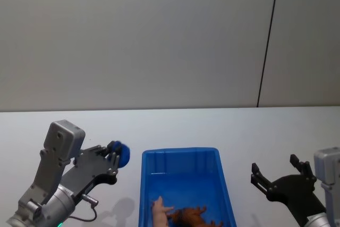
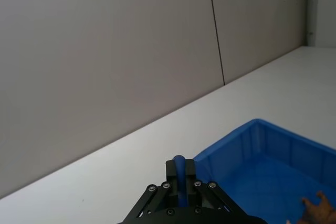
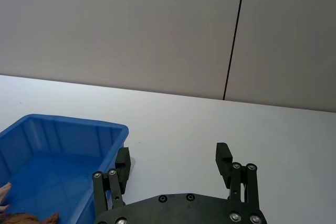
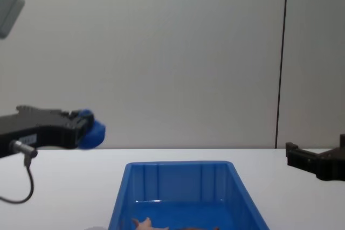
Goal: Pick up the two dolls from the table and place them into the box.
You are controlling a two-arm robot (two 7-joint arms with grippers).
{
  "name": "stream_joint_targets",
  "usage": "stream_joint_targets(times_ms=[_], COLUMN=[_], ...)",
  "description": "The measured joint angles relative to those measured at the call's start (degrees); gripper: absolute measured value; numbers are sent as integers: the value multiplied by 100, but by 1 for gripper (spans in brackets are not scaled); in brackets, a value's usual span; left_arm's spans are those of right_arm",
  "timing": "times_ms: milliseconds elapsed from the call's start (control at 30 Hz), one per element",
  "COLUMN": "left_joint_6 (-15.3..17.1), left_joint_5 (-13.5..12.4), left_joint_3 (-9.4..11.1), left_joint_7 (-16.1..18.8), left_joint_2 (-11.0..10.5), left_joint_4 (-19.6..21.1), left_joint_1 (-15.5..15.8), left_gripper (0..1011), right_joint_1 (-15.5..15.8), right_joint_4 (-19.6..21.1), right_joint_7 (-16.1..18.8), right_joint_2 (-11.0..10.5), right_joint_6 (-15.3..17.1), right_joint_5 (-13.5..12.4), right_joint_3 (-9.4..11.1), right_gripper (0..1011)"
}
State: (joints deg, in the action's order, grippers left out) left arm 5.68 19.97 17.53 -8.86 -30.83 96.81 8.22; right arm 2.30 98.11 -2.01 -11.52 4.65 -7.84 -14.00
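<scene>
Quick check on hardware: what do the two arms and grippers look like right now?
Both arms have grey housings with boxy wrist modules. The left gripper is black linkage with visible screws, its fingers holding a blue object, and a thin dark cable loops below its wrist. The right gripper is all black, with blocky fingertips.

**Grey arms, black linkage grippers**

Both arms are light grey with boxy wrist housings. The left gripper (image 1: 118, 155) is black, its linked bars pinned with silver screws, its fingertips (image 4: 91, 131) holding a blue object; a thin black cable loops beneath. The right gripper (image 1: 279, 174) is all black, with squared tips.
</scene>
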Motion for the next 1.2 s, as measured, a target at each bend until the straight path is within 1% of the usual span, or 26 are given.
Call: stream_joint_targets(times_ms=[200, 233, 333, 433, 467, 567, 667, 700, 733, 767, 800, 833, 867, 1000, 1033, 1067, 1100, 1133, 1167, 1200], left_joint_6=[-369, -369, -544, -621, -678, -749, -791, -798, -814, -814, -829, -835, -848, -867, -876, -879, -884, -887, -891, -897], left_joint_5=[78, 78, 142, 178, 208, 255, 295, 302, 316, 316, 332, 339, 348, 363, 371, 374, 381, 384, 386, 389], left_joint_3=[-2, -2, 11, 26, 39, 67, 101, 112, 129, 129, 144, 150, 163, 183, 191, 195, 202, 205, 208, 213], left_joint_7=[-326, -326, -567, -719, -842, -1059, -1292, -1339, -1436, -1436, -1518, -1559, -1623, -1740, -1786, -1807, -1845, -1864, -1880, -1911], left_joint_2=[100, 100, 176, 228, 269, 347, 428, 456, 496, 496, 530, 545, 575, 624, 645, 655, 670, 678, 685, 698], left_joint_4=[-31, -31, -94, -141, -182, -260, -345, -375, -419, -419, -459, -476, -510, -564, -585, -595, -613, -621, -629, -642], left_joint_1=[115, 115, 203, 268, 313, 399, 485, 512, 553, 553, 591, 608, 639, 687, 708, 718, 734, 743, 750, 764], left_gripper=[73, 72, 72, 73, 72, 76, 160, 202, 202, 235, 287, 310, 367, 446, 508, 547, 565, 609, 624, 668], right_joint_1=[0, 0, 0, 0, 0, 0, 0, 0, 0, 0, 0, 0, 0, 0, 0, 0, 0, 0, 0, 0], right_joint_4=[0, 0, 0, 0, 0, 0, 0, 0, 0, 0, 0, 0, 0, 0, 0, 0, 0, 0, 0, 0], right_joint_7=[0, 0, 0, 0, 0, 0, 0, 0, 0, 0, 0, 0, 0, 0, 0, 0, 0, 0, 0, 0], right_joint_2=[0, 0, 0, 0, 0, 0, 0, 0, 0, 0, 0, 0, 0, 0, 0, 0, 0, 0, 0, 0], right_joint_6=[0, 0, 0, 0, 0, 0, 0, 0, 0, 0, 0, 0, 0, 0, 0, 0, 0, 0, 0, 0], right_joint_5=[0, 0, 0, 0, 0, 0, 0, 0, 0, 0, 0, 0, 0, 0, 0, 0, 0, 0, 0, 0], right_joint_3=[0, 0, 0, 0, 1, 0, 0, 0, 0, 0, 1, 0, 0, 0, 0, 0, 0, 1, 0, 0], right_gripper=[1001, 1001, 1001, 1001, 1001, 1001, 1001, 1001, 1001, 1000, 1001, 1001, 1001, 1001, 1001, 1001, 1001, 1001, 1000, 1001])
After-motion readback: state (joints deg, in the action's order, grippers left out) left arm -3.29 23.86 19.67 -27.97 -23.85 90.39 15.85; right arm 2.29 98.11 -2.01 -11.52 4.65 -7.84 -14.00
